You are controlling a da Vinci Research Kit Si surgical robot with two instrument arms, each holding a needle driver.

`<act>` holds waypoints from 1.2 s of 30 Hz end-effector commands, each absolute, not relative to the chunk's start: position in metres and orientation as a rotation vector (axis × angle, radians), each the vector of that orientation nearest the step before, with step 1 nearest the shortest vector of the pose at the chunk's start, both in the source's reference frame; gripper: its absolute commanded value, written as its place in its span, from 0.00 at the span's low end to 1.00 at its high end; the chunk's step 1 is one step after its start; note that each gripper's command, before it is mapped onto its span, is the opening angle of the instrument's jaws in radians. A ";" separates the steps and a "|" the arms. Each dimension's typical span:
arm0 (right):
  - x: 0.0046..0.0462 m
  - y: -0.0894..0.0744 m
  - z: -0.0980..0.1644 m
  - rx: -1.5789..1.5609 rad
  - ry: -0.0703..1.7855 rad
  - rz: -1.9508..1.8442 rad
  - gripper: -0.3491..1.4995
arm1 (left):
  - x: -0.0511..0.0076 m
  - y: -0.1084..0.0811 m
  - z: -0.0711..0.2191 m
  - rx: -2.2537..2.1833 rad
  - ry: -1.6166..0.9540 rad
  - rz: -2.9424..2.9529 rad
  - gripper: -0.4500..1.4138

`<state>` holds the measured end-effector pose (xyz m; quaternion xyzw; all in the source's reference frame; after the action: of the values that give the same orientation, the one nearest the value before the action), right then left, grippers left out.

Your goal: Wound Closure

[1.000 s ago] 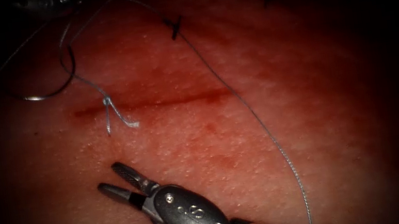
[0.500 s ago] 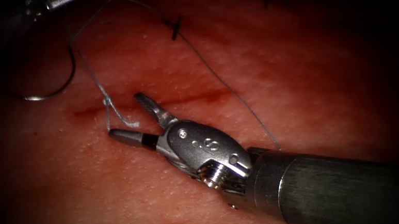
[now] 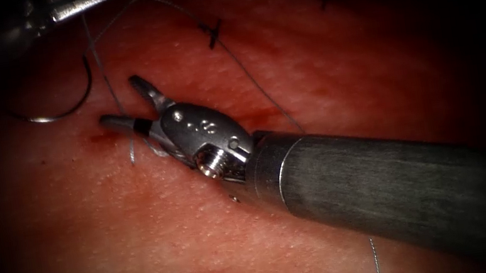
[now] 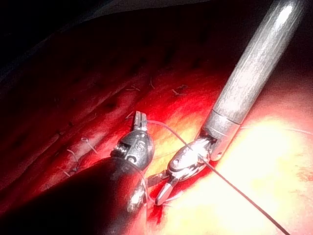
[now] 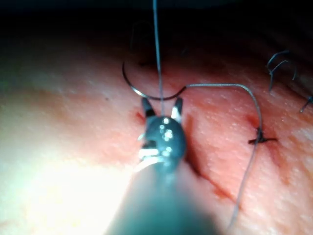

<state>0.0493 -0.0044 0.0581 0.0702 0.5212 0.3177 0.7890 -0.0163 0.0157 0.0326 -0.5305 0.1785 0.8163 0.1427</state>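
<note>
While the needle [image 3: 57, 104] lies free on the tissue [image 3: 279, 214] to the left of the cut's [image 3: 256, 115] left end, held by neither tool, the right tool [image 3: 124, 102] reaches in from the right with its fingers [image 3: 144, 88] spread apart and empty; one finger lies to each side of the taut strand of thread [image 3: 98, 61] that rises from the knot toward the left tool [image 3: 78, 2]; in the right wrist view the same strand [image 5: 157, 54] runs straight up between the two open fingers [image 5: 146, 105], with the needle's curve [image 5: 146, 93] resting on the surface just beyond them. The left tool sits at the upper left of the endoscope view, its fingers closed on that strand; the left wrist view shows its tip [image 4: 140, 119] pinched on the thread [image 4: 164, 126]. Short cut ends of thread [image 3: 132, 151] hang below the knot at the cut's left end, partly behind the right tool's wrist; a longer run of thread [image 3: 262, 92] arcs from the needle across the upper tissue, passes a dark finished stitch [image 3: 214, 32], and goes under the right tool's shaft [image 3: 389, 179]. Red fluid [image 3: 100, 137] stains the cut's left end.
</note>
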 end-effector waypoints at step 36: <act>0.0549 -0.002 0.059 0.051 1.121 0.607 0.83 | -0.0175 0.015 0.031 -1.546 0.519 2.350 0.00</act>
<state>0.0541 -0.0024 0.0591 0.0239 0.5220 0.2848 0.8036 -0.0168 0.0142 0.0311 -0.5340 0.1782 0.8144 0.1405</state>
